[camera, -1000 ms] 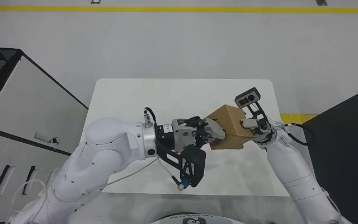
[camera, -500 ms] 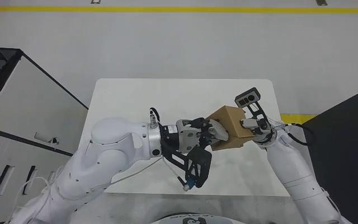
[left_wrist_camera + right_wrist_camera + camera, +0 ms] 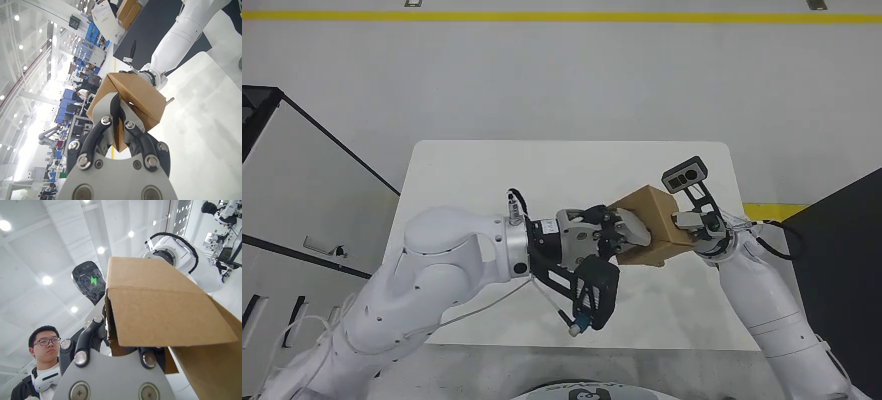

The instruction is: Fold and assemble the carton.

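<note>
The left gripper (image 3: 118, 108) is closed almost fully, pinching a thin flap (image 3: 119, 130) at the end of the carton (image 3: 652, 215) that faces it. Within the last second it has pushed a little further in against that end. The carton has turned with it, so from above its outline now looks tighter and squarer. I take this to mean the end flap is being folded inward and the fold is only partly done, since a gap is open between the panels just past the pinched edge.

The bench (image 3: 492, 180) lies under the carton, which appears to be held clear of it between the two arms. The right gripper (image 3: 692, 226) is at the carton's opposite end, straddling a wall there. I judge it to be clamped on that wall.

The right gripper's fingertips are hidden behind an overhanging panel. From above, the left gripper covers the end it is working on. I cannot tell whether any flaps on the carton's underside are closed.
</note>
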`<action>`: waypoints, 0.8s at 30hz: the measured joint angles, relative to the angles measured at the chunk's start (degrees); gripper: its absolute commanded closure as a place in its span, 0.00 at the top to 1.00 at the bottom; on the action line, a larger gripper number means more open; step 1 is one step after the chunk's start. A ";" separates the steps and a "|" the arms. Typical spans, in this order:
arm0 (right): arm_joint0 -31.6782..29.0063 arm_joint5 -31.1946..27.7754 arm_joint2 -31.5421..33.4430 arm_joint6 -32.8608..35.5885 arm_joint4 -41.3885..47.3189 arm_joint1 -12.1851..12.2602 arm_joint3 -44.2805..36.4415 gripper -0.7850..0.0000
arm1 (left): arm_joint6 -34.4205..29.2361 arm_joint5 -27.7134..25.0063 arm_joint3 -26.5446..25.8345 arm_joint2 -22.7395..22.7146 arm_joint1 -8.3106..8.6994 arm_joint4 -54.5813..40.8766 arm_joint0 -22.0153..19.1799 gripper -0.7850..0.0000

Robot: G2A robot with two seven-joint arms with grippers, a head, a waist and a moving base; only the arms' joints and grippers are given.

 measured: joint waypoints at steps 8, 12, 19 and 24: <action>0.00 0.00 0.00 0.00 0.00 0.00 0.00 0.00 | 0.36 -0.44 -0.66 -3.87 0.54 -1.29 1.88 0.00; 0.00 0.00 0.00 0.00 0.00 0.00 0.00 0.00 | 0.64 -0.57 -0.97 -4.59 0.67 -1.29 2.46 0.00; 0.00 0.00 0.00 0.00 0.00 0.00 0.00 0.00 | 0.71 -0.04 -0.84 -5.98 0.81 -1.52 2.89 0.00; 0.00 0.00 0.00 0.00 0.00 0.00 0.00 0.00 | 1.19 -1.25 -0.80 -10.38 1.30 -3.63 3.86 0.24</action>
